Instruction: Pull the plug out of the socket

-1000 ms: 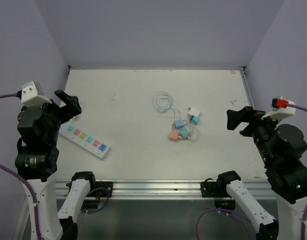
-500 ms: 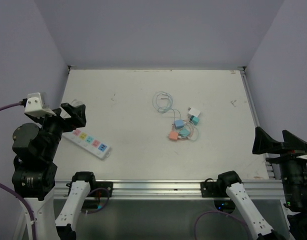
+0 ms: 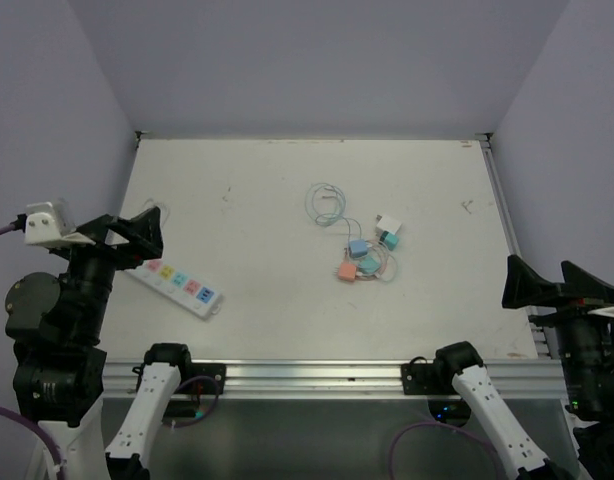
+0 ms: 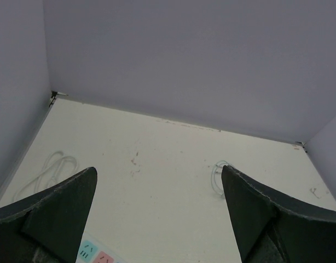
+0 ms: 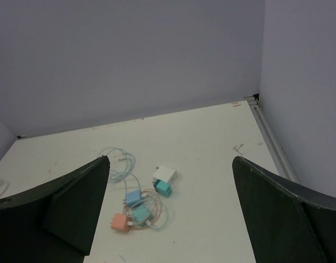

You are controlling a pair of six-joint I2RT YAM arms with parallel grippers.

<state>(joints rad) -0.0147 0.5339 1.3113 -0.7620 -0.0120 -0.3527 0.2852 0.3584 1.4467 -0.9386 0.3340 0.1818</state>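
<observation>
The long white plastic power strip (image 3: 175, 281) with coloured outlet faces lies on the white table (image 3: 257, 190), near left, close to the left gripper (image 3: 130, 232), wide open and empty. The right gripper (image 3: 540, 280) is also wide open.

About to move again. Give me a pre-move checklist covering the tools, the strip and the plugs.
1. left tool open and empty: ok.
2. right tool open and empty: ok.
3. long white power strip with coloured outlet faces lying flat on the white table, on the left arm's side: ok.
4. A plug seated in the strip to pull: not ok. The faces in view are bare, and the end under the left tool is hidden.
5. small cube plugs with tangled thin cables lying mid-table, apart from the strip: ok.
</observation>
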